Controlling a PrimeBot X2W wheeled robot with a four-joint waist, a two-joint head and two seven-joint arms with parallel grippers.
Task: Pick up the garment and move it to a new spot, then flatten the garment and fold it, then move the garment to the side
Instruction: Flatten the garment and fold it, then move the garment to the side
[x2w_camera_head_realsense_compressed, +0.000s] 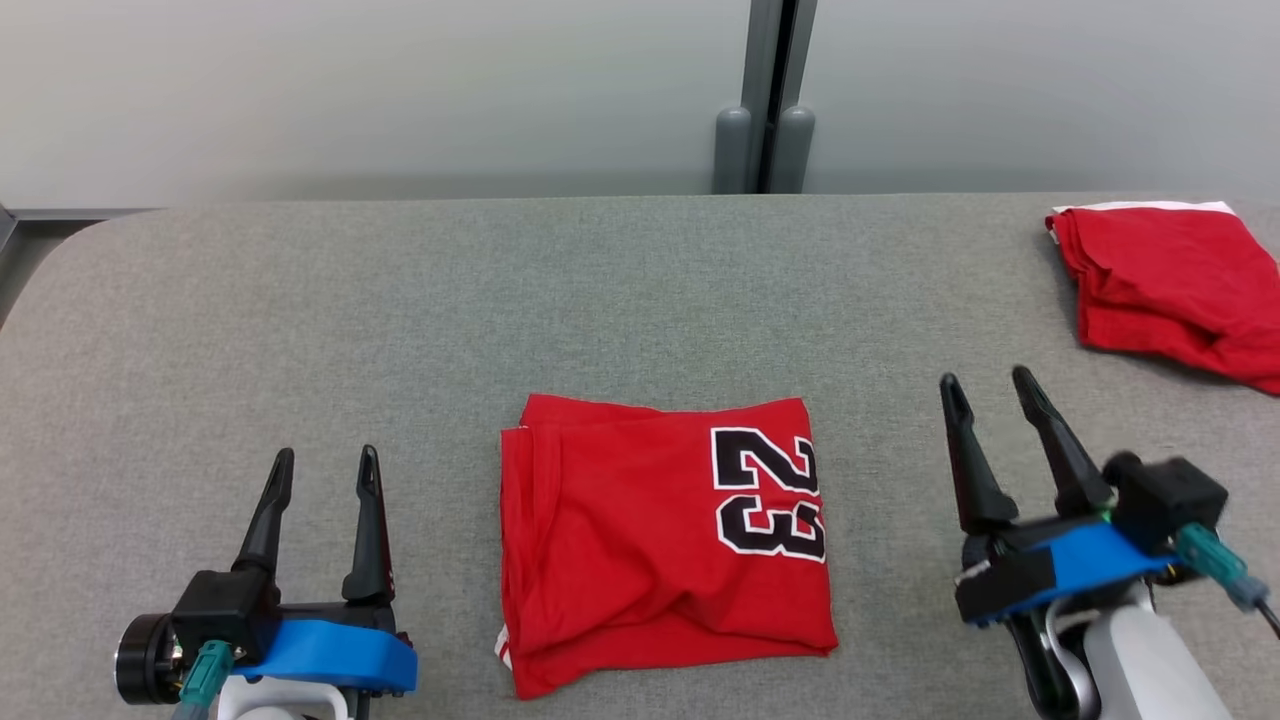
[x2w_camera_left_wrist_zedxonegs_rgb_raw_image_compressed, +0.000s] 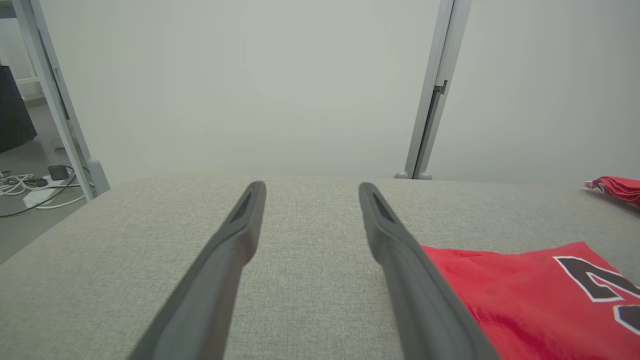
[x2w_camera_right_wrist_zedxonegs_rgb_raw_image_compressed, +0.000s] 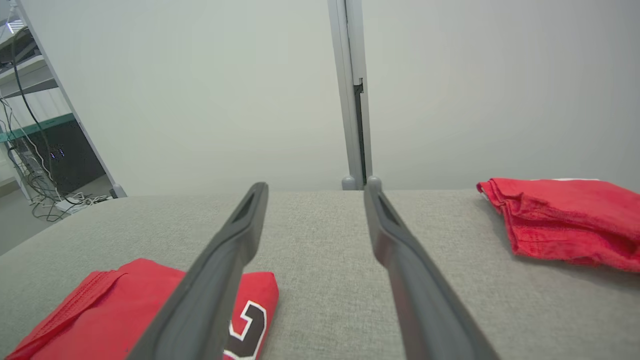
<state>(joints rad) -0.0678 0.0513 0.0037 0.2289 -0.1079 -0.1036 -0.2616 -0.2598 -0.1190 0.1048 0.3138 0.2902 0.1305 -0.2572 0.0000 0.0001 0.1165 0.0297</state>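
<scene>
The garment (x2w_camera_head_realsense_compressed: 660, 535) is a red jersey with a black-and-white "23", folded into a rough square at the front middle of the grey table (x2w_camera_head_realsense_compressed: 400, 300). It shows at the lower right in the left wrist view (x2w_camera_left_wrist_zedxonegs_rgb_raw_image_compressed: 530, 295) and at the lower left in the right wrist view (x2w_camera_right_wrist_zedxonegs_rgb_raw_image_compressed: 115, 310). My left gripper (x2w_camera_head_realsense_compressed: 326, 470) stands open to its left, clear of the cloth, with nothing between its fingers (x2w_camera_left_wrist_zedxonegs_rgb_raw_image_compressed: 235, 250). My right gripper (x2w_camera_head_realsense_compressed: 988, 388) stands open to the garment's right, also apart from it and holding nothing. Its fingers (x2w_camera_right_wrist_zedxonegs_rgb_raw_image_compressed: 395, 240) point toward the back of the table.
A second folded red cloth (x2w_camera_head_realsense_compressed: 1175, 285) lies at the back right corner of the table, seen too in the right wrist view (x2w_camera_right_wrist_zedxonegs_rgb_raw_image_compressed: 565, 220). A grey partition wall with a vertical post (x2w_camera_head_realsense_compressed: 765, 100) runs behind the table. Cables lie on the floor (x2w_camera_left_wrist_zedxonegs_rgb_raw_image_compressed: 25, 185) off the table's left end.
</scene>
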